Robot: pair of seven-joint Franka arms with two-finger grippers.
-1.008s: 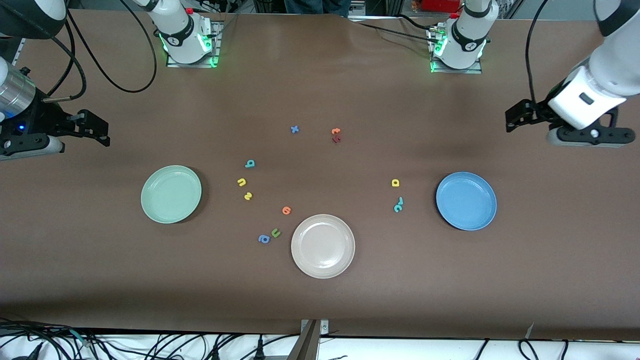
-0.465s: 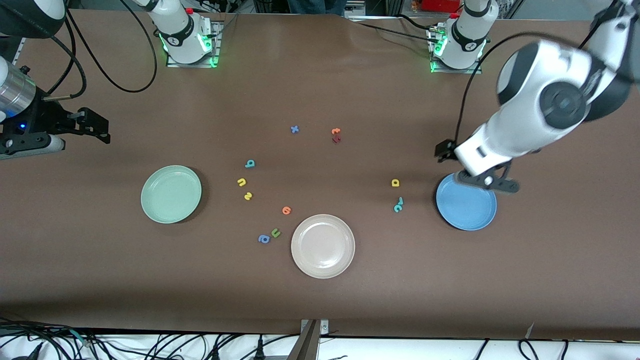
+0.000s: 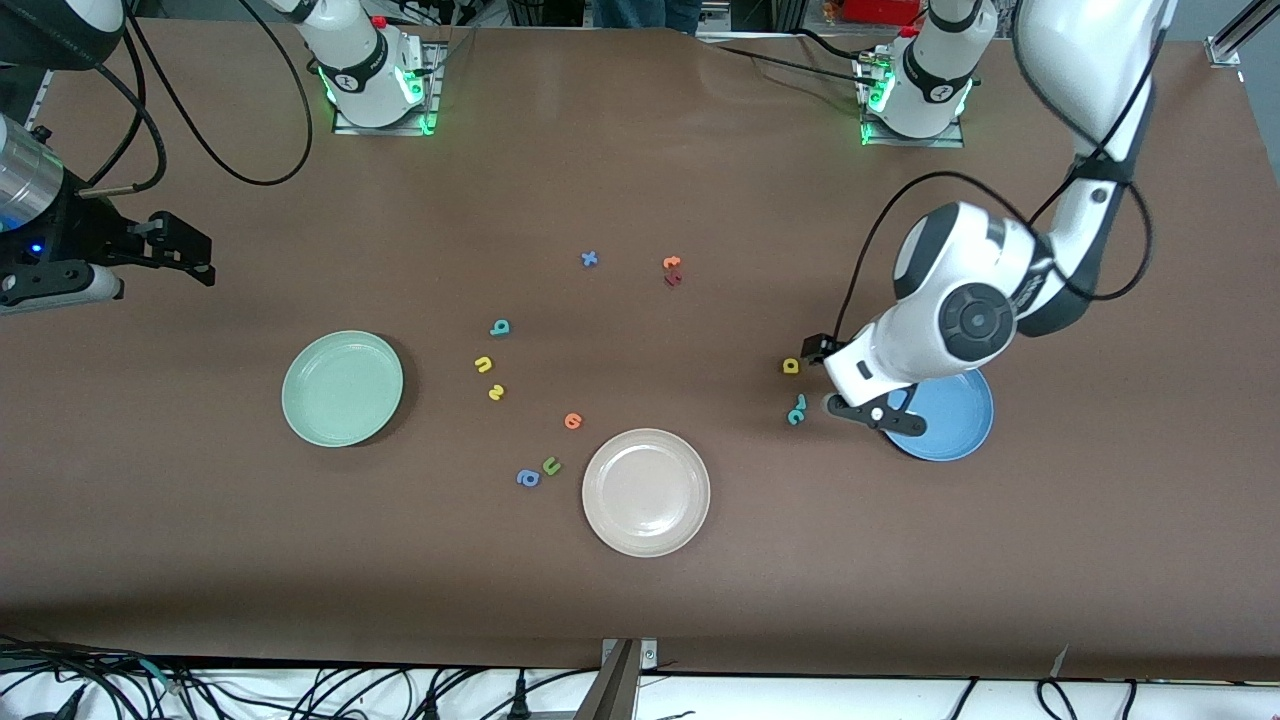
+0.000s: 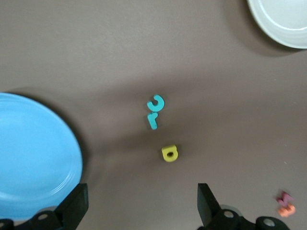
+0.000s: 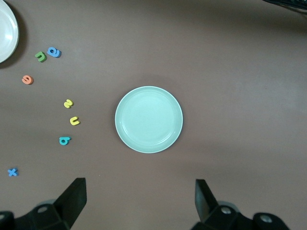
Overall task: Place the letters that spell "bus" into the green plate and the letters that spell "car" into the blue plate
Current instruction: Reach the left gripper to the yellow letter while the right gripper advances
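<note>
The green plate (image 3: pixel 342 388) (image 5: pixel 148 120) lies toward the right arm's end, the blue plate (image 3: pixel 945 420) (image 4: pixel 33 158) toward the left arm's end. Beside the green plate are the teal "b" (image 3: pixel 500 327) (image 5: pixel 64 140), yellow "u" (image 3: pixel 483 364) (image 5: pixel 74 120) and yellow "s" (image 3: pixel 495 392) (image 5: pixel 68 103). Beside the blue plate are the yellow "a" (image 3: pixel 791 366) (image 4: pixel 170 153), teal "r" (image 3: pixel 800 402) (image 4: pixel 153 120) and teal "c" (image 3: pixel 794 417) (image 4: pixel 155 101). My left gripper (image 3: pixel 818 350) (image 4: pixel 141 206) hangs open and empty over the table next to the yellow "a". My right gripper (image 3: pixel 190 255) (image 5: pixel 139 199) waits open over bare table by the green plate.
A beige-white plate (image 3: pixel 646 492) sits nearest the front camera, mid-table. Near it lie an orange round letter (image 3: pixel 572 421), a green "u" (image 3: pixel 551 465) and a blue "a" (image 3: pixel 527 478). Farther back are a blue "x" (image 3: pixel 589 259) and orange (image 3: pixel 671 262) and dark red (image 3: pixel 672 278) letters.
My left arm has swung in from its end of the table, across the blue plate, to hang by the yellow "a". The right arm has barely shifted. No letter has moved.
</note>
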